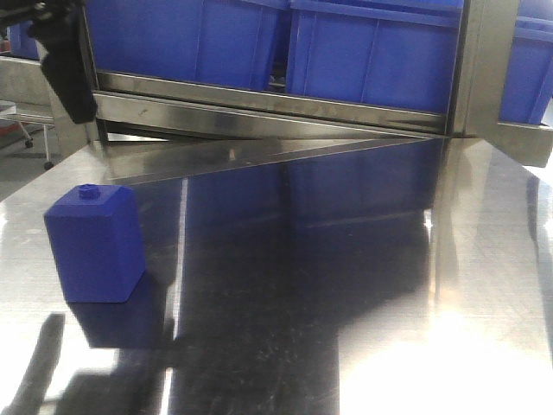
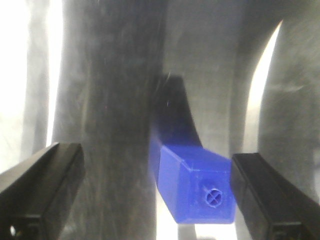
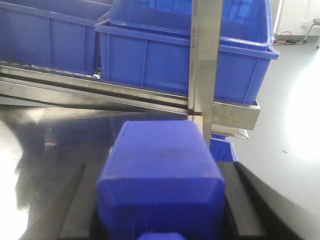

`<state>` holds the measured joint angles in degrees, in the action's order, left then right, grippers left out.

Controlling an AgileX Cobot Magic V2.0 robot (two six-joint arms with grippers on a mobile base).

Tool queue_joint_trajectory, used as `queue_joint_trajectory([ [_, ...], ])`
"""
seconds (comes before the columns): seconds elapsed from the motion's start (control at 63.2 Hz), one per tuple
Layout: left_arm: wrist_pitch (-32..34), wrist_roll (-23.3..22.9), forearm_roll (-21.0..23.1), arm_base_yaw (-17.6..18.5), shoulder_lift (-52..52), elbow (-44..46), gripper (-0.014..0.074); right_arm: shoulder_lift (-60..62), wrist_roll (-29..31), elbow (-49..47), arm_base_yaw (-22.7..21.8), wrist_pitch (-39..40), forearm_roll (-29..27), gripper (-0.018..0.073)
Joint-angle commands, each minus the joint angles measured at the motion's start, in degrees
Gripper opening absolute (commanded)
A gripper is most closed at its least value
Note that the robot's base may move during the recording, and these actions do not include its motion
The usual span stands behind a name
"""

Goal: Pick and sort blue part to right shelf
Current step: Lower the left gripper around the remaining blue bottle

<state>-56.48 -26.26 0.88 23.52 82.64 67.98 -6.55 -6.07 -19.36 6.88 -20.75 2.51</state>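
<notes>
1. Being gripped across its body by the right gripper [image 3: 155,170], the blue part [image 3: 160,145] is being held up in the air, facing the blue bins [image 3: 170,65].
2. It is being judged as rigid moulded plastic, probably light, with smooth faces likely to slip under a loose pinch.
3. The flat opposite sides below the shoulders are being favoured for the hold, not the cap.
4. A solid deep-blue block with sloped shoulders is being shown; its cap is barely being caught at the frame's bottom edge.
5. The left gripper [image 2: 155,155] is being seen spread wide above the shorter blue block [image 2: 197,185] on the worktop [image 1: 346,303].
</notes>
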Motion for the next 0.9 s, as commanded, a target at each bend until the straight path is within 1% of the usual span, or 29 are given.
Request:
queue_joint_trajectory([
  [0.0,-3.9,-1.5,0.7,1.1,1.6,5.3,0.0652,-0.6,0.4,-1.6,-0.4,5.2,0.9,0.0447],
  [0.079,-6.9,-1.5,0.7,2.2,4.1,7.7,0.0652,-0.6,0.4,-1.6,-0.4,5.2,0.9,0.0447],
  [0.206,-9.3,-1.5,0.7,3.9,6.7,9.8,0.0652,-0.6,0.4,-1.6,-0.4,5.2,0.9,0.0447],
  [0.38,-10.0,-4.6,0.7,5.0,8.6,10.5,0.0652,-0.6,0.4,-1.6,-0.4,5.2,0.9,0.0447],
  [0.744,-10.8,-4.6,0.5,8.7,9.8,10.6,0.0652,-0.6,0.4,-1.6,-0.4,5.2,0.9,0.0447],
  [0.886,-12.4,-4.6,0.4,8.7,10.7,10.6,0.0652,-0.6,0.4,-1.6,-0.4,5.2,0.9,0.0447],
])
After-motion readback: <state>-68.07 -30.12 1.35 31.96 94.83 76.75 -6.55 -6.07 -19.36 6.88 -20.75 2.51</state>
